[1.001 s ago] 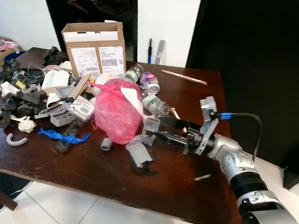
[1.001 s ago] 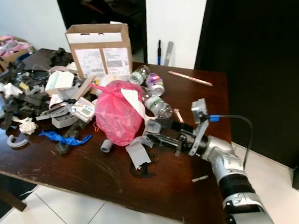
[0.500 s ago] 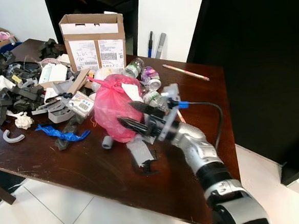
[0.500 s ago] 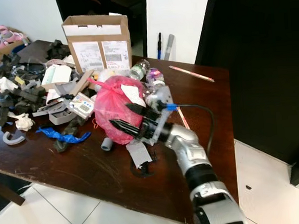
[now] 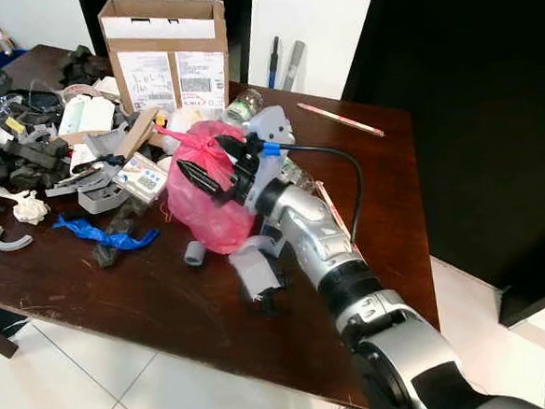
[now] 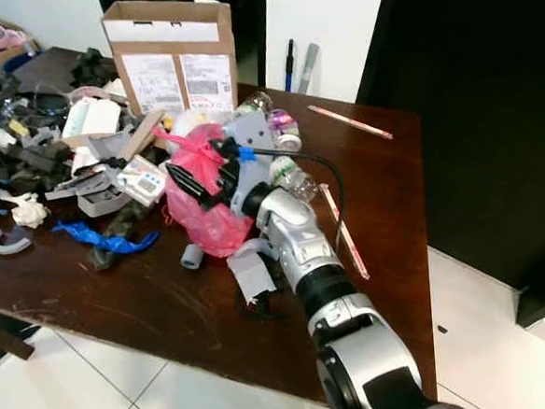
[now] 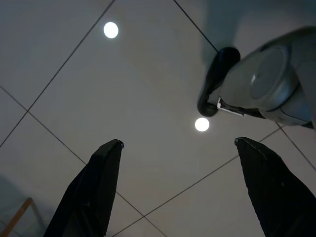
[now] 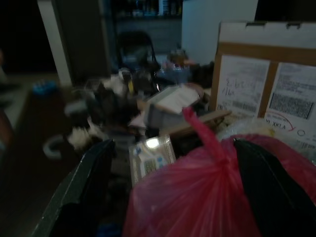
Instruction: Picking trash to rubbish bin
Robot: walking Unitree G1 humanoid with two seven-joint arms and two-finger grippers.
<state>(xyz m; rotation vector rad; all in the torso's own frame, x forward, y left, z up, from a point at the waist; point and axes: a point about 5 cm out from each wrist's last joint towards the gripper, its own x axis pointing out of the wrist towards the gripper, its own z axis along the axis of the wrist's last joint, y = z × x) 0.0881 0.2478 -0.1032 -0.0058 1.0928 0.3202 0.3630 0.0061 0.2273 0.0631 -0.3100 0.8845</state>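
A dark wooden desk (image 5: 167, 305) is littered with scrap, a cardboard box (image 5: 164, 53) at its far edge. My right gripper (image 5: 210, 168) hangs over the knotted pink bag (image 5: 207, 204) mid-desk, fingers apart, nothing held. My left gripper (image 7: 180, 187) idles spread over floor tiles. If I close on loose plastic, I expect the bag could tear or slip, and swinging it could knock the bottles (image 5: 253, 122) toward the far edge

Dark wood table (image 5: 177, 309) sits on a white tiled floor (image 5: 71, 396). White wall (image 5: 311, 24) behind the far edge, dark doorway (image 5: 241, 19) next to it, and a big black panel (image 5: 471, 106) off the right edge.
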